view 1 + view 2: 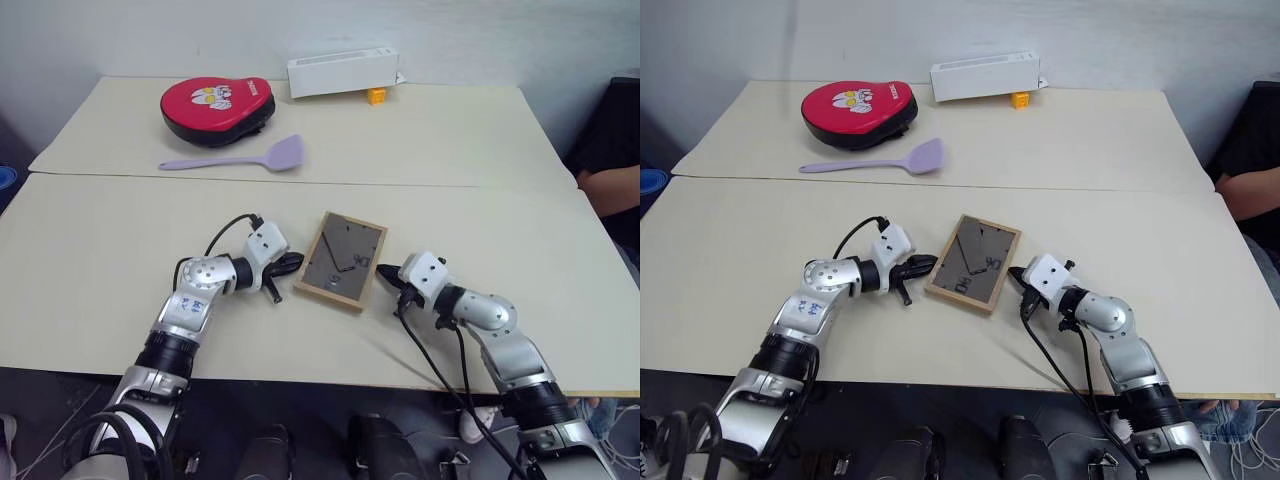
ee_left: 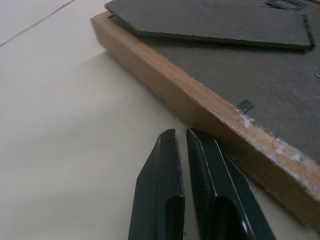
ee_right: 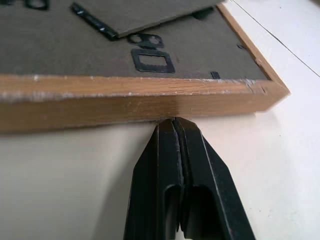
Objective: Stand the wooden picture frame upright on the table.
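left gripper (image 1: 291, 263): fingers pressed together, holding nothing, tips low on the table and just beside the left long edge of the wooden picture frame (image 1: 342, 259). right gripper (image 1: 386, 272): fingers likewise shut and empty, tips at the frame's right long edge, against the base of the wood in the right wrist view.

frame position: lying flat, back side up, near the front edge of the table (image 1: 90, 260), between the two grippers. the dark backing and its fold-out stand face upward; the stand lies folded down.

step in hand, as judged: approach complete, both closed fingertips set against opposite sides of the frame. the lift has not begun.

next move, as judged: work one closed tip under an edge or squeeze the frame between both tips, tip it up, then swing the stand out before release. risk: the frame slides on the smooth top instead of rising.

surface: matte cream tabletop, with a seam beyond the frame. farther beyond the frame: a lilac spatula (image 1: 240, 158), a red pad (image 1: 217, 107), a long white box (image 1: 343, 73). a person's arm (image 1: 610, 188) is to the frame's right, past the table edge.
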Available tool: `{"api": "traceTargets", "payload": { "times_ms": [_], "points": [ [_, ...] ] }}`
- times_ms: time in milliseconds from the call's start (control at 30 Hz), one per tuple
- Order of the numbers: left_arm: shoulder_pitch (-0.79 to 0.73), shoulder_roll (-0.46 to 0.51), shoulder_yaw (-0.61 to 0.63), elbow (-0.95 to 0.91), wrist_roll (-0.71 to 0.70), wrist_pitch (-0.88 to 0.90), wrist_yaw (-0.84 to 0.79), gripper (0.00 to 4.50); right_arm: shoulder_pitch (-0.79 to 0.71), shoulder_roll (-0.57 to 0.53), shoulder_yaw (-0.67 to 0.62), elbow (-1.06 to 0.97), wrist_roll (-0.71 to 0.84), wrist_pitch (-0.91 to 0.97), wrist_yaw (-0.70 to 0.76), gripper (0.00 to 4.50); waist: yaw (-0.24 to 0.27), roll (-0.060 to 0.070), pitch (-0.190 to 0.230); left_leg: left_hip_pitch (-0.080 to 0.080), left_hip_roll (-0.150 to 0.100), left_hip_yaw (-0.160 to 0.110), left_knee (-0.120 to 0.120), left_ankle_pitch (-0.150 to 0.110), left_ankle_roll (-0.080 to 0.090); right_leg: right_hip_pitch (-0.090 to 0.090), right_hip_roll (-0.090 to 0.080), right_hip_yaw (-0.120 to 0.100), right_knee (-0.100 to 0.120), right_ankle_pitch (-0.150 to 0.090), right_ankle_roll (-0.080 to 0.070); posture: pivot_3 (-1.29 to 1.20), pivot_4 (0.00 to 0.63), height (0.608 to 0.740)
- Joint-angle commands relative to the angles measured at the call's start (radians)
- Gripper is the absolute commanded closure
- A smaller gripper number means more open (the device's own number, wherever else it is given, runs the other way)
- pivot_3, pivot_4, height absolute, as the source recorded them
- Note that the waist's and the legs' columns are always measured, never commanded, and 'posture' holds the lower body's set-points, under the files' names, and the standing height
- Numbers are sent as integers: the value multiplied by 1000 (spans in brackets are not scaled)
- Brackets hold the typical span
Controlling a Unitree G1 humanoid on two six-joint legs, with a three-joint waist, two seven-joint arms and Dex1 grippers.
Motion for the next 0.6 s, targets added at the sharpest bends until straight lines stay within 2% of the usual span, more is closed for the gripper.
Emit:
{"api": "traceTargets", "payload": {
  "times_ms": [33,233,300,333,400,500,600],
  "points": [
    [82,10,0,-135,-32,52,-23,4149,-27,3,19,-17,10,-39,37,4500,0,0,0,0,0,0,0,0,0,0,0,0,0,0,0,0,150,740],
    [159,44,66,-225,-38,137,30,4149,-28,-12,15,-4,14,-33,73,4500,0,0,0,0,0,-1,0,0,0,0,0,0,0,0,0,0,150,740],
    [169,66,114,-257,-80,241,33,4149,-15,-36,0,-23,24,-27,96,4500,0,0,0,0,0,-1,0,0,0,0,0,0,0,0,0,0,150,740],
    [169,72,145,-272,-111,313,38,3764,-8,-47,-9,-36,30,-26,107,4500,0,0,0,0,0,-1,0,0,0,0,0,0,0,0,0,0,150,740],
    [154,97,232,-313,-266,591,8,3273,9,-86,-25,-77,59,-18,152,4500,-1,0,0,0,0,-1,-1,0,0,0,0,0,0,0,0,0,150,740],
    [116,199,278,-344,-472,1034,-85,2365,34,-142,-29,-131,94,-1,217,4500,-4,0,0,0,0,-2,-1,0,0,0,0,0,0,0,0,0,150,740],
    [18,219,315,-258,-548,1325,-48,1393,46,-175,-15,-162,98,9,255,4500,-3,0,0,1,0,-2,-1,0,1,1,0,0,0,0,0,0,150,740]
  ]
}}
